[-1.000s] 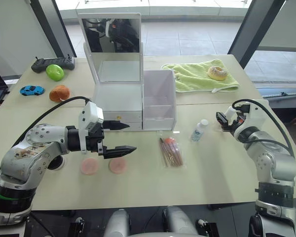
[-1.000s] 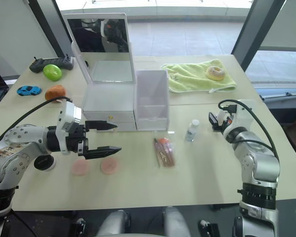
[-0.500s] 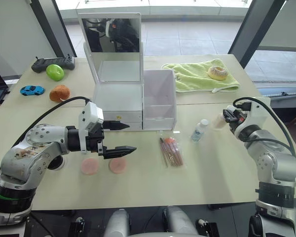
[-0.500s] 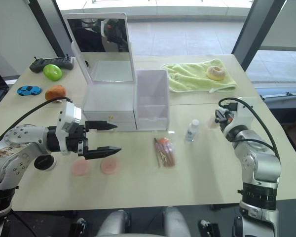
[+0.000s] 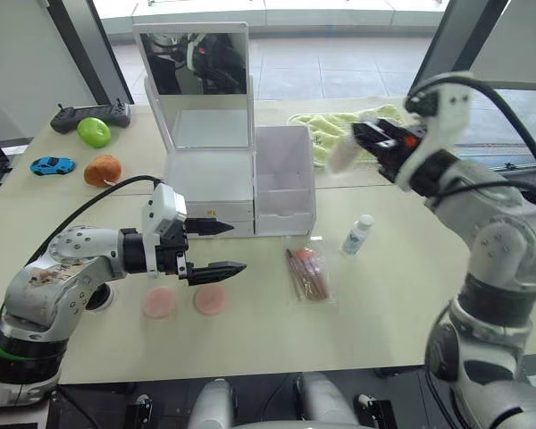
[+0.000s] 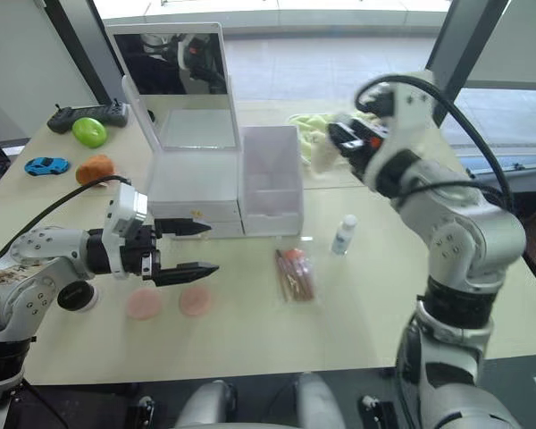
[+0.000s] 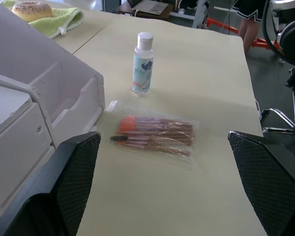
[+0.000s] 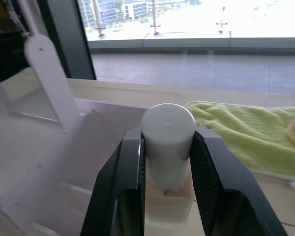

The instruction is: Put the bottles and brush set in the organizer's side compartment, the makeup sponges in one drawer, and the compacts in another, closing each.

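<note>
The white organizer [image 5: 210, 183] stands mid-table with its mirror lid up and its drawers shut; its side compartment [image 5: 284, 179] is open-topped. My right gripper [image 5: 368, 143] is shut on a white-capped bottle [image 8: 167, 132], held in the air just right of and above that compartment. A second bottle [image 5: 358, 234] stands on the table, and the bagged brush set [image 5: 309, 273] lies left of it. Two flat pink rounds [image 5: 160, 303] [image 5: 210, 300], which look like the makeup sponges, lie under my open left gripper [image 5: 228, 248]. A black-lidded compact is in view by my left wrist.
A green towel [image 7: 64, 19] with a doughnut [image 7: 32, 9] lies behind the organizer's right side. At the far left are a green apple [image 5: 94, 132], a black controller [image 5: 89, 113], a blue toy car [image 5: 54, 164] and an orange ball [image 5: 104, 169].
My right arm has risen from the table's right edge and swung left, carrying the bottle up beside the side compartment. The left gripper has stayed put.
</note>
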{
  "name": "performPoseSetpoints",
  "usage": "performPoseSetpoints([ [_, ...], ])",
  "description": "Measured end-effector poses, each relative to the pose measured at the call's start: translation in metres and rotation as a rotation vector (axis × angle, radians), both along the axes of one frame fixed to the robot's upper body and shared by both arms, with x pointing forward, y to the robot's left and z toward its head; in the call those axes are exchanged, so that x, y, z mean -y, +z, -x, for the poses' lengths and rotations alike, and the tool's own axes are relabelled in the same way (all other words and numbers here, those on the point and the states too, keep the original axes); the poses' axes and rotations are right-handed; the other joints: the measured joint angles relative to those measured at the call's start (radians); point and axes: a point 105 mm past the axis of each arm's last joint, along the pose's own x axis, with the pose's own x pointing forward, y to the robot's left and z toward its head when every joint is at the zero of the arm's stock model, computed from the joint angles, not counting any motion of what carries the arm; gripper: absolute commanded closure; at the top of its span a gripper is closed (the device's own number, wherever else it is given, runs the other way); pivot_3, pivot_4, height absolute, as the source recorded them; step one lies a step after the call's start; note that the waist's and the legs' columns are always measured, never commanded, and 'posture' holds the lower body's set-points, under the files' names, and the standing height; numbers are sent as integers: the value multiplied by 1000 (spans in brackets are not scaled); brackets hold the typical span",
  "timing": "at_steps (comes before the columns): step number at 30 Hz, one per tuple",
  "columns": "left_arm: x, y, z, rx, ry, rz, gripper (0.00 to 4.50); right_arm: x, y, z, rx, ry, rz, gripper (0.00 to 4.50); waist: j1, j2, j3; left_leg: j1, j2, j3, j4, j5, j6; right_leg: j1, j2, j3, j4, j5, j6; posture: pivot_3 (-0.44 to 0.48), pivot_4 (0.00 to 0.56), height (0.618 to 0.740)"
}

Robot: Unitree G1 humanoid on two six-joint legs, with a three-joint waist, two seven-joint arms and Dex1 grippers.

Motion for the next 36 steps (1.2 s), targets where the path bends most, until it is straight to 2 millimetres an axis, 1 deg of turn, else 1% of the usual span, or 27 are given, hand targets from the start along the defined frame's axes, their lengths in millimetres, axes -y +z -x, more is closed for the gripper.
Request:
performPoseSetpoints([
  [1,0,0,-1,-2,7,4,0,-11,0,1,-17,34,8,3535,1,0,0,-1,0,0,0,0,0,0,0,0,0,0,0,0,150,740],
  [4,-5,-3,-6,-14,37,6,0,-34,-8,0,-80,94,34,3535,9,0,0,-2,0,0,1,0,0,-1,-1,-1,-1,1,-2,0,150,740],
  [8,-7,-4,-8,-17,49,6,0,-46,-18,-7,-113,90,111,3535,9,-1,0,-2,-1,0,1,0,0,-1,-1,0,-1,1,-1,0,150,740],
  [11,-7,-4,-9,-15,54,6,0,-45,-26,-14,-120,58,171,3535,8,-1,0,-3,-1,0,0,0,0,-3,-1,0,-1,1,-1,0,150,740],
  [16,-7,-3,-10,-10,64,6,0,-41,-33,-22,-108,21,198,3535,6,-1,0,-3,0,0,0,0,0,-4,-1,0,0,1,-1,0,150,740],
  [20,-8,1,-11,7,72,10,0,-40,-50,-26,-136,11,216,3535,6,-1,0,-4,0,0,0,0,1,-4,-1,0,0,1,-1,0,150,740],
  [27,-7,10,-14,44,79,14,0,-40,-63,-29,-149,-8,238,3535,6,-1,0,-5,-1,0,0,0,1,-6,-1,0,0,1,-1,0,150,740],
  [32,-6,12,-12,48,72,-1,0,-39,-83,-30,-185,-22,262,3535,6,-1,0,-5,-1,0,0,1,1,-6,-1,0,0,1,-1,0,150,740],
  [36,-7,15,-12,46,73,-20,0,-40,-91,-31,-194,-28,261,3535,6,-1,0,-5,-1,0,0,1,1,-6,0,0,0,1,0,0,150,740],
])
